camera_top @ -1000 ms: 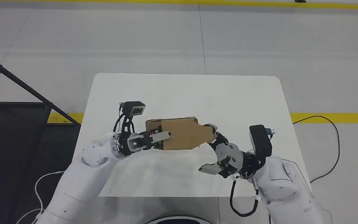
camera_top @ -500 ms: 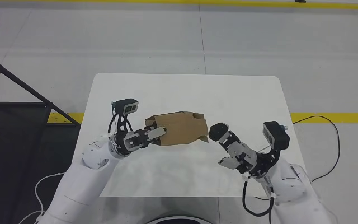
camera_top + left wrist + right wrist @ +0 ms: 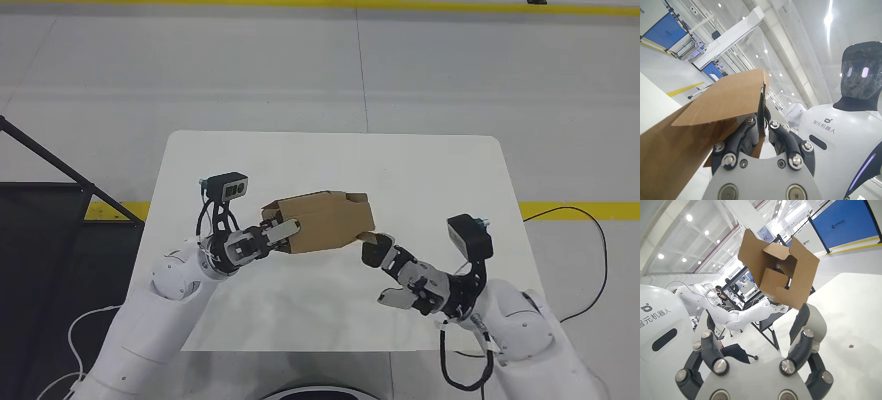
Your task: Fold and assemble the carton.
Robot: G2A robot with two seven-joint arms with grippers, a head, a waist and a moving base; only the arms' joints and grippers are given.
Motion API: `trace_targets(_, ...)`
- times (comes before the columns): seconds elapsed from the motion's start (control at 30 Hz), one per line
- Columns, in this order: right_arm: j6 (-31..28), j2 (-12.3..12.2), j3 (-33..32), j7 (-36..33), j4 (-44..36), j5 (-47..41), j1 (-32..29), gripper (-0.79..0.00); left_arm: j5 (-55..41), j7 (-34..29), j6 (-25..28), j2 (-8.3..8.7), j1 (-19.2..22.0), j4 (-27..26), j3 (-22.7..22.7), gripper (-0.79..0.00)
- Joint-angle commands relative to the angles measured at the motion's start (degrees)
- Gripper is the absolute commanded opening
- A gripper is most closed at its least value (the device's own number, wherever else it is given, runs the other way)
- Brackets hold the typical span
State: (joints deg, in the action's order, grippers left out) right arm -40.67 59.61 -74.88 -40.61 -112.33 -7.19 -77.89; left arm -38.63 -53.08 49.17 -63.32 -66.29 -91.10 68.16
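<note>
**Carton's open end faces my right gripper**

I see the carton (image 3: 320,222) held above the table (image 3: 430,170), its long axis running from arm to arm. My left gripper (image 3: 285,237) is clenched on its closed-side wall. My right gripper (image 3: 385,275) is spread wide, with one fingertip (image 3: 800,321) just beside the lower flap, so it is the one nearer the loose flaps.

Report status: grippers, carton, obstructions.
Left gripper shut on carton edge. Right gripper open, fingers by carton's open end. Carton aloft, end flaps open. No obstruction seen.

Plain brown carton (image 3: 320,225) — white table (image 3: 430,180), pale grey floor (image 3: 200,70) with a yellow stripe (image 3: 570,210), blue panels (image 3: 844,224).
</note>
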Motion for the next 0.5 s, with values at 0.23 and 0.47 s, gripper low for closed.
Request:
trace_targets(0.23, 0.7, 0.0, 1.5, -1.5, 0.7, -1.6, 1.9, 0.000, -0.1, -1.3, -0.8, -0.18, 0.3, 0.2, -0.5, -0.785)
trace_targets(0.47, 0.7, 0.2, 3.0, -1.0, 1.4, -1.0, 3.3, 0.000, -0.3, -2.7, -1.6, -0.31, 0.6, 0.7, -1.0, -0.785)
